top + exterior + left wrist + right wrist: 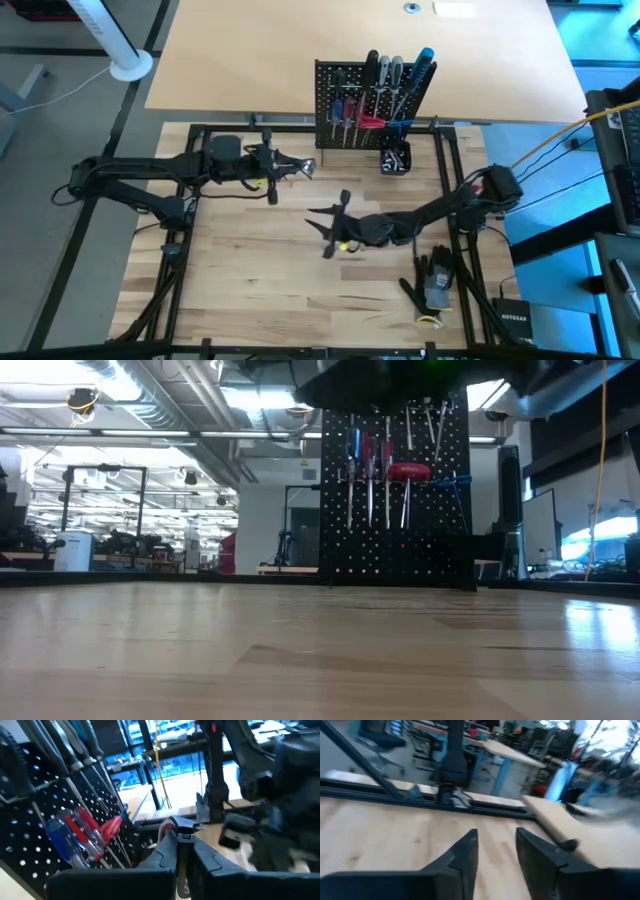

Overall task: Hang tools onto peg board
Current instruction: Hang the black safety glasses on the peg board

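board: black perforated upright peg board point(372, 105) on short stand, far centre of the pale butcher-block wood table point(260, 290); matte panel, regular rows of small holes
tools: plastic-handled screwdrivers and thin steel shafts point(385, 95) already hanging on the board, red, blue, black handles; long axes run down the panel face, vertical in low view point(388, 475)
loose tools: none seen lying on the table; judgement: hanging looks mostly done
cup: small black cup point(395, 158) at board's near right foot, contents too small to tell
gloves: black gloves point(432, 282) flat, soft, near right
left gripper: point(305, 167) fingers pressed together, a small shiny metal item between them; just left of board's near edge, pointing right at it
left wrist check: closed pair of fingers point(181, 851), red and blue handles point(80, 832) close ahead
right gripper: point(328, 222) mid-table, nearer than the board, fingers parted with bare wood in the gap point(496, 852); holds nothing
key relation: board lies far and right of right gripper, right of left gripper; left arm is nearer
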